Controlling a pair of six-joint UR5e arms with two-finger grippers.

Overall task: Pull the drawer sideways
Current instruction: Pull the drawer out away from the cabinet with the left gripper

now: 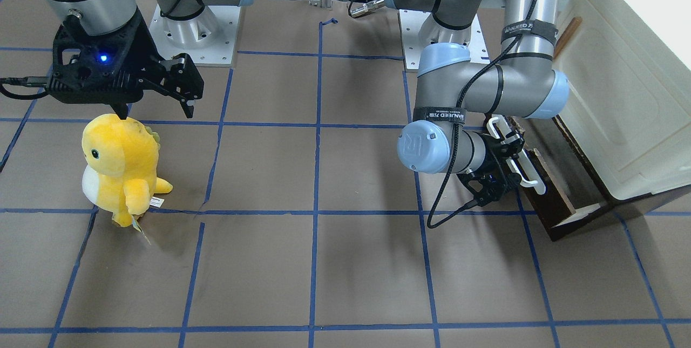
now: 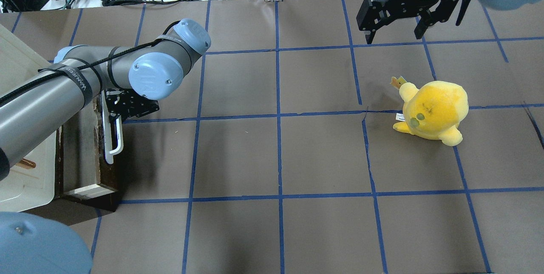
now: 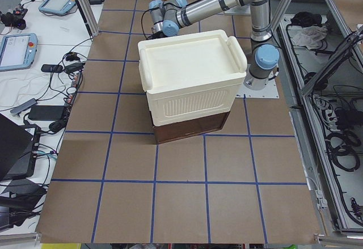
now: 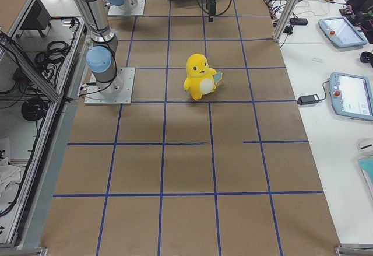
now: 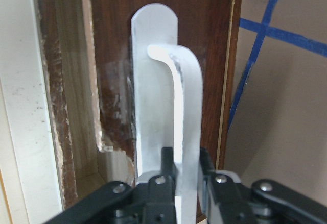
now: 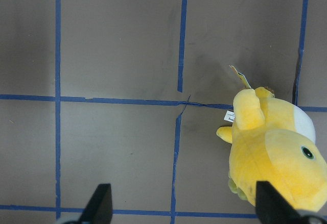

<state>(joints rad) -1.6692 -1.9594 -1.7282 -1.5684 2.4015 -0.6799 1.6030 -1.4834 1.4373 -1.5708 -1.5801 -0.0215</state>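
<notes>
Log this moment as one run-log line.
left gripper: shut on handle | drawer: partly out | right gripper: open, near plush

Overhead, the grey left arm (image 2: 51,95) is covering much of the shallow wooden drawer with a dark brown front (image 2: 109,176), and the cream-white plastic cabinet (image 2: 25,180) is running off the left edge. At the left wrist, the long white bar handle (image 5: 173,106) is being hidden at its lower end by the black left gripper (image 5: 185,163) and the bottom edge. The yellow plush dinosaur (image 6: 276,152) is being cropped at the right wrist view's corner.
</notes>
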